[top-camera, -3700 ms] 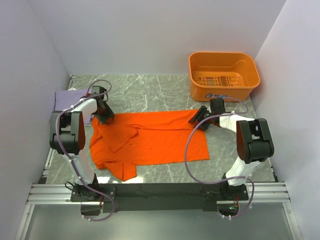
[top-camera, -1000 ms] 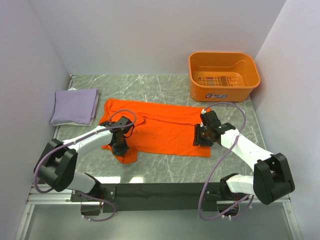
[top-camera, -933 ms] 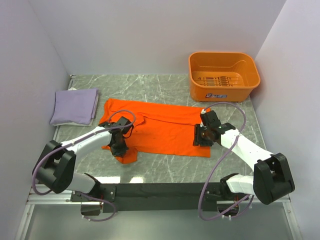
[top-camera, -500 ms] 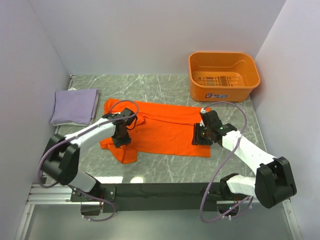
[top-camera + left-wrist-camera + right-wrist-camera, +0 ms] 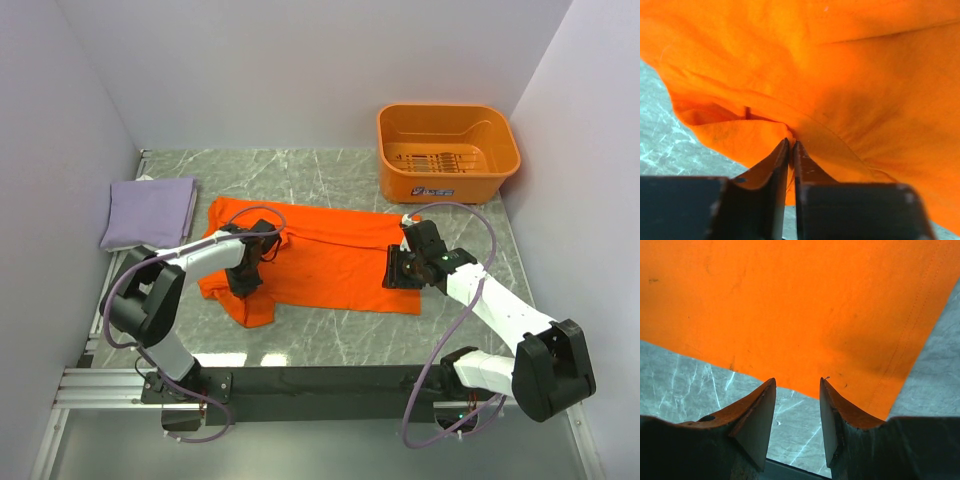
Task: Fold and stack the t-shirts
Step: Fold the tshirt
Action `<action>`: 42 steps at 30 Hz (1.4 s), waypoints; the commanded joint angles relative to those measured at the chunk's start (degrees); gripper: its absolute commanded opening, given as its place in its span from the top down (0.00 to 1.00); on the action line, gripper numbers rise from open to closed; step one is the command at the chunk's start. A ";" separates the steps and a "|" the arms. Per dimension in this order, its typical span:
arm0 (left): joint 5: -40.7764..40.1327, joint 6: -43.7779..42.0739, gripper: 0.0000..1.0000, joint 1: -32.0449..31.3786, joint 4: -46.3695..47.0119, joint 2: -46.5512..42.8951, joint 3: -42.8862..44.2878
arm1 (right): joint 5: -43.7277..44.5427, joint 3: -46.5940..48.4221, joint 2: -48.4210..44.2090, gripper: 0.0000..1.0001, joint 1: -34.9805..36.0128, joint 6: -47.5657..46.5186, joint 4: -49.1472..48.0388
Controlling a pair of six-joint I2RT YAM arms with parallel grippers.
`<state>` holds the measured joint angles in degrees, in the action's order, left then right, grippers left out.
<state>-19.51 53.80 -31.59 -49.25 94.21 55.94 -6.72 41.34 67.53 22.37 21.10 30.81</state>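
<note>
The orange t-shirt [image 5: 320, 262] lies folded lengthwise across the middle of the table, its left sleeve end bunched. My left gripper [image 5: 247, 272] is shut on a fold of that bunched cloth [image 5: 765, 132], near the shirt's left end. My right gripper [image 5: 398, 272] is open and empty, low over the shirt's right end; in the right wrist view its fingertips [image 5: 771, 385] hover at the shirt's hem [image 5: 805, 315] above bare table. The lavender t-shirt [image 5: 148, 212] lies folded at the far left.
An orange plastic basket [image 5: 447, 152] stands at the back right. White walls close in the left, back and right sides. The grey marble table [image 5: 330, 180] shows behind and in front of the shirt.
My left gripper has drawn the shirt's bunched left end toward the shirt's middle. My right gripper has stayed over the right end.
</note>
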 commanded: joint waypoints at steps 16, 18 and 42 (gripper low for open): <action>1.66 10.88 0.90 -0.14 -16.13 -17.30 -11.29 | -2.68 1.11 -1.34 0.53 0.39 -1.33 -2.95; 2.10 12.11 0.89 -0.31 -17.62 -19.06 -11.99 | -2.60 1.02 -1.87 0.53 0.48 -1.41 -3.03; 0.88 8.35 0.35 11.97 -14.75 -29.96 -6.18 | -1.28 -0.12 -5.65 0.52 1.62 -2.56 -2.51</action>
<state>-15.20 65.73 -24.62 -70.46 64.99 48.66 -8.71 41.32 62.96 23.29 19.57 29.34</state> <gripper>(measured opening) 0.668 0.475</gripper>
